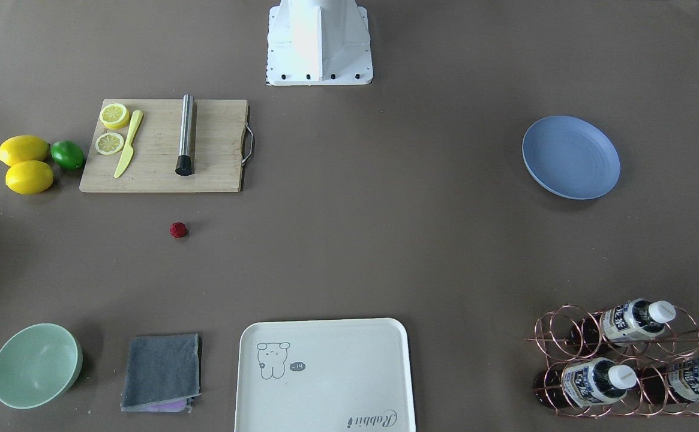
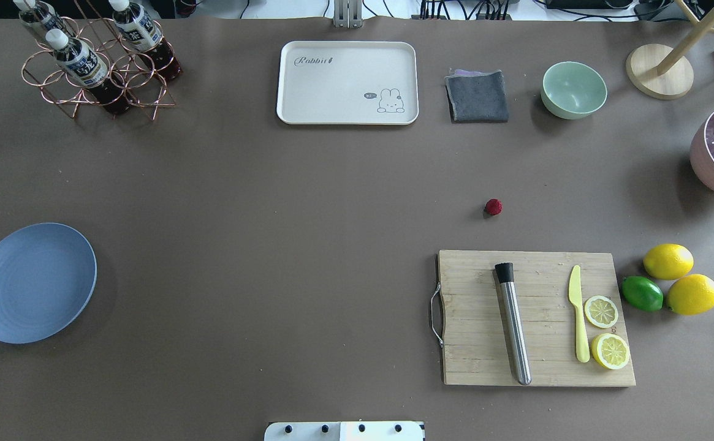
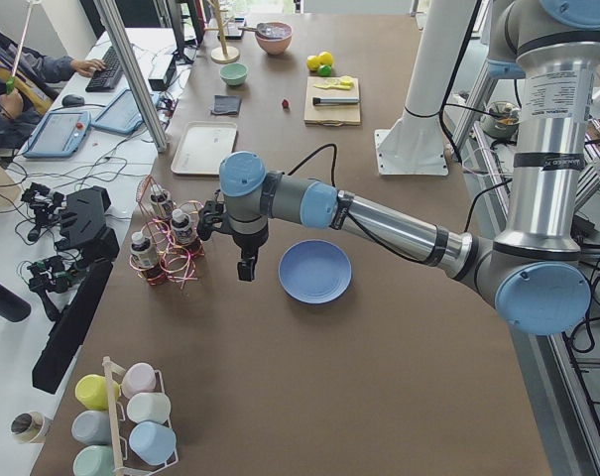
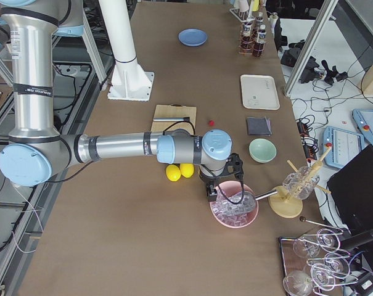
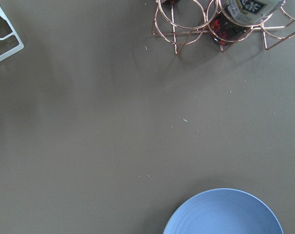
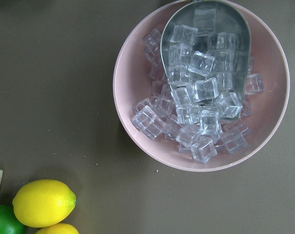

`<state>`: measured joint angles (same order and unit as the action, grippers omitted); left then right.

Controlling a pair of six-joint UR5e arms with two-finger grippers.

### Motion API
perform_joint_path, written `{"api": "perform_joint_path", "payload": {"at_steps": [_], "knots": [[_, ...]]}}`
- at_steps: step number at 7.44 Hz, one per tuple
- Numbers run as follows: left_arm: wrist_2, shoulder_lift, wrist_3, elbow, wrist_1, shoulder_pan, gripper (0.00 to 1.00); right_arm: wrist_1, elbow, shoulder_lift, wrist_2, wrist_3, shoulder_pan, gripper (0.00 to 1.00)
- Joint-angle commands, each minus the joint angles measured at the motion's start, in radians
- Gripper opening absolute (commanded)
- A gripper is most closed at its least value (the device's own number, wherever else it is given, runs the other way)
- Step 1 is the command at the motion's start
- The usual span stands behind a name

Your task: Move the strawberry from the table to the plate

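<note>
In the front-facing view, one tiny round dark-red bumpy strawberry (image 1: 178,230) lies on the matte brown-grey table (image 1: 385,240), near the long edge of one wooden cutting board (image 1: 217,150). On the board are two lemon halves (image 1: 114,115), one yellow plastic knife (image 1: 128,144) and one steel muddler with a black tip (image 1: 186,135). Beside the board sit two whole yellow lemons (image 1: 23,149) and one green lime (image 1: 68,154). One round light-blue plate (image 1: 571,157) sits well apart, across the table.

The overhead view adds one pale green bowl (image 2: 573,89), one folded grey cloth (image 2: 477,96), one cream rectangular tray (image 2: 347,82) and three bottles (image 2: 78,61) in one copper wire rack (image 2: 102,79). The strawberry looks almost round, so neither a long axis nor a pointing end can be told.

In the exterior left view, the left gripper (image 3: 245,268) hangs over the table between the rack and the plate, with the plate just beside it. The strawberry lies far beyond it, by the board. Its jaws are apart.

In the exterior right view, the right gripper (image 4: 212,196) hangs over the rim of one pink bowl of ice cubes (image 4: 235,213), with the lemons just beside it. The strawberry is near, just past it, and the plate is far beyond. Its jaws are apart too.

The left wrist view shows the plate's rim and the rack. The right wrist view shows the pink bowl and one metal scoop (image 6: 206,58). No fingers appear in either.
</note>
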<state>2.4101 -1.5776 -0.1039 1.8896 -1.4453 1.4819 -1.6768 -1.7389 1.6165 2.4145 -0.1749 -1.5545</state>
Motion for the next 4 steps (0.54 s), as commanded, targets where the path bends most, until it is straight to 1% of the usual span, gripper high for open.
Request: {"api": "perform_joint_path", "payload": {"at_steps": [1,2,3,4], "knots": [[-0.003,0.074,0.004,-0.004,-0.009,0.001,0.98,0.0,-0.016,0.0,-0.009,0.0,-0.007,1.0],[-0.006,0.117,0.024,-0.007,-0.02,0.003,0.98,0.0,-0.017,0.0,-0.012,0.0,-0.009,1.0],[-0.012,0.164,0.102,-0.048,-0.053,0.006,0.98,0.0,-0.017,0.003,-0.012,0.0,-0.01,1.0],[-0.011,0.166,0.114,-0.046,-0.061,0.052,0.98,0.0,-0.01,0.005,-0.015,0.0,-0.01,1.0]]}}
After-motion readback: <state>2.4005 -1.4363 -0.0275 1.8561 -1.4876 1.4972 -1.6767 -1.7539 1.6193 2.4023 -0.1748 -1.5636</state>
